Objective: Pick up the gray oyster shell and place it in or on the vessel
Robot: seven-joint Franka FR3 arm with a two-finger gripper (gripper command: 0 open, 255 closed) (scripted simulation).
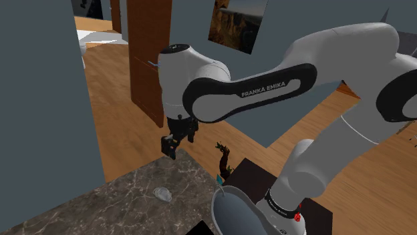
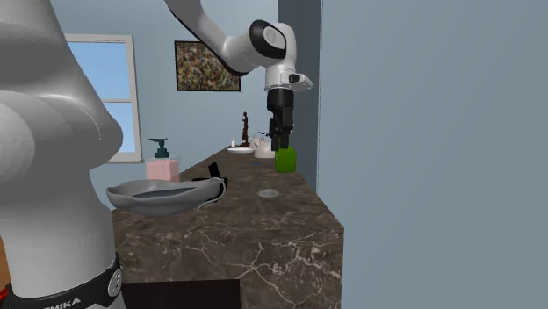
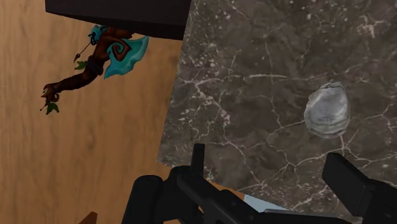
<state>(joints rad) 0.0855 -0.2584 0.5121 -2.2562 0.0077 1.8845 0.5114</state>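
A small pale gray oyster shell [image 1: 162, 194] lies flat on the dark marble counter [image 1: 120, 200], a short way from the gray bowl-like vessel [image 1: 234, 210] near the stand. My gripper [image 1: 172, 143] hangs well above the counter's far edge, open and holding nothing. In the second exterior view the gripper [image 2: 279, 140] is high above and beyond the shell [image 2: 269, 192], with the vessel [image 2: 162, 195] toward that view's left. The wrist view shows the shell [image 3: 327, 110] just ahead of one fingertip [image 3: 347, 175], off to the side of the gripper [image 3: 273, 168].
A brown figurine with a teal axe head [image 1: 224, 160] stands by a dark box beside the counter. A green object [image 2: 285, 159], a pink soap dispenser [image 2: 161, 162] and small items sit at the counter's far end. A blue-gray wall [image 2: 421, 132] borders the counter.
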